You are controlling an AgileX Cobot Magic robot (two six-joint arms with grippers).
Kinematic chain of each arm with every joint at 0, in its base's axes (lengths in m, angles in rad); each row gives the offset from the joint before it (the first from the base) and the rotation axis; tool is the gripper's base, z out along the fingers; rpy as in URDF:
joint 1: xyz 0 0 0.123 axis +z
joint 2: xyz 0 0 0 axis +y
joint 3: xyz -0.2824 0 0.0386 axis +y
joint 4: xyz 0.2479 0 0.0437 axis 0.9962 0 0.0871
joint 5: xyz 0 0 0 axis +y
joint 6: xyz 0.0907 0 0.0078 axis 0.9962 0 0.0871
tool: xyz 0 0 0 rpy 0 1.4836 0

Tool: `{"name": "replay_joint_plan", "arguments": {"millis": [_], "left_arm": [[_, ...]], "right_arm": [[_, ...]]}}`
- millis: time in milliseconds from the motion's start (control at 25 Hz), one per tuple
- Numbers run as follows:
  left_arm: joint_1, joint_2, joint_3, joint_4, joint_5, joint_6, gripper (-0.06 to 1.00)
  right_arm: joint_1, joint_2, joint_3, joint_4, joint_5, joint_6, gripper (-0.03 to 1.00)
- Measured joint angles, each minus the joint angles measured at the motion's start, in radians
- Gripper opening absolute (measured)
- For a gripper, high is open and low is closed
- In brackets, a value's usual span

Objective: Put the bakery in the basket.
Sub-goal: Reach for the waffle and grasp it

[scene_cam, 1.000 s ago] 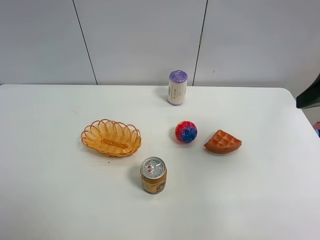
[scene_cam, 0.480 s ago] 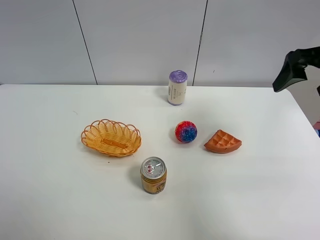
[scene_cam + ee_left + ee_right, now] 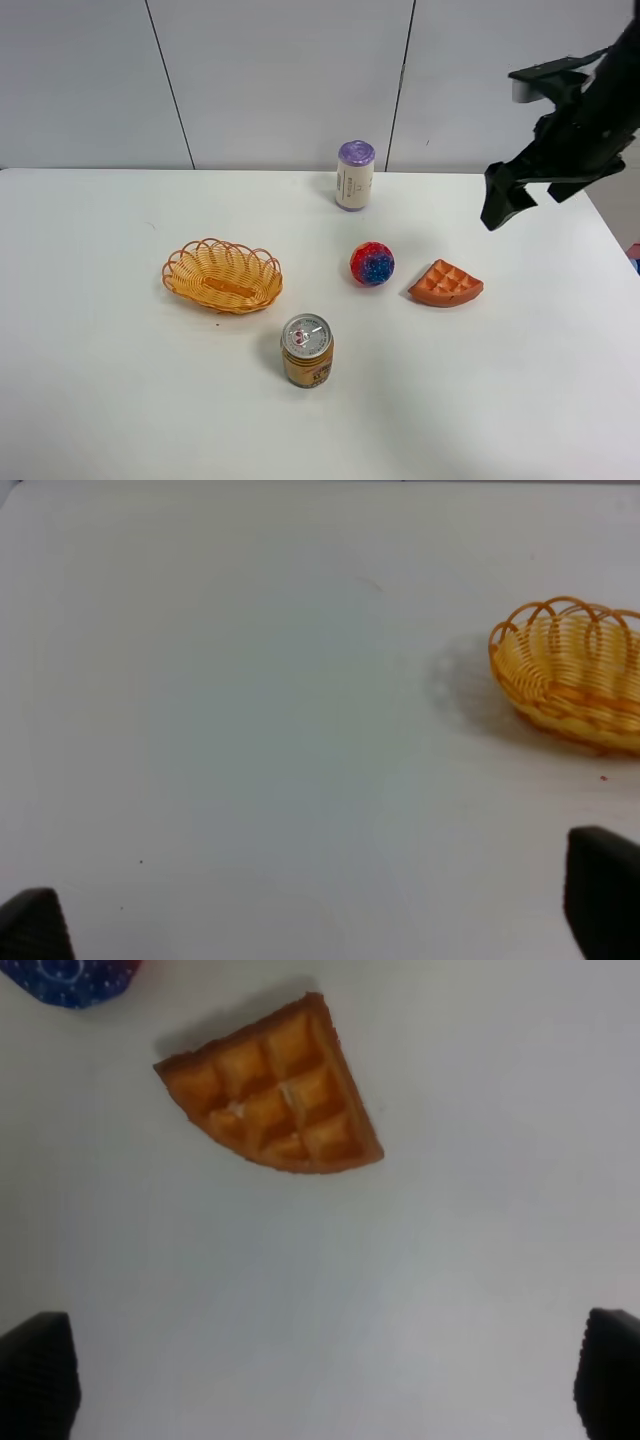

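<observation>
The bakery, an orange-brown waffle wedge (image 3: 446, 284), lies flat on the white table right of centre. The right wrist view shows it too (image 3: 270, 1095). The yellow-orange wicker basket (image 3: 176, 268) sits empty at the left. Part of it shows in the left wrist view (image 3: 560, 665). My right gripper (image 3: 500, 200) hangs in the air above and behind the waffle, a little to its right. In the right wrist view my right gripper (image 3: 322, 1380) is open wide and empty. My left gripper (image 3: 320, 910) is open and empty over bare table left of the basket. It is out of the exterior view.
A red-and-blue speckled ball (image 3: 372, 264) lies just left of the waffle. A gold drink can (image 3: 307, 350) stands in front of the basket, to its right. A white cylinder with a purple lid (image 3: 354, 175) stands at the back centre.
My right arm has swung in from the right edge of the exterior view, leftwards and down toward the waffle. No object on the table has moved.
</observation>
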Motion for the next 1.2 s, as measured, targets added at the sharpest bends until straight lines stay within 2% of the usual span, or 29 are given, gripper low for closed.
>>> {"name": "replay_joint_plan", "arguments": {"millis": [200, 400, 800, 1200], "left_arm": [[0.000, 0.000, 0.000, 0.000, 0.000, 0.000, 1.00], [0.000, 0.000, 0.000, 0.000, 0.000, 0.000, 1.00], [0.000, 0.000, 0.000, 0.000, 0.000, 0.000, 1.00], [0.000, 0.000, 0.000, 0.000, 0.000, 0.000, 1.00]], "right_arm": [[0.074, 0.073, -0.001, -0.060, -0.064, -0.105, 1.00], [0.078, 0.138, -0.001, -0.074, -0.067, -0.242, 1.00], [0.078, 0.219, -0.001, -0.074, -0.121, -0.434, 1.00], [0.078, 0.284, -0.001, -0.051, -0.145, -0.484, 1.00]]}}
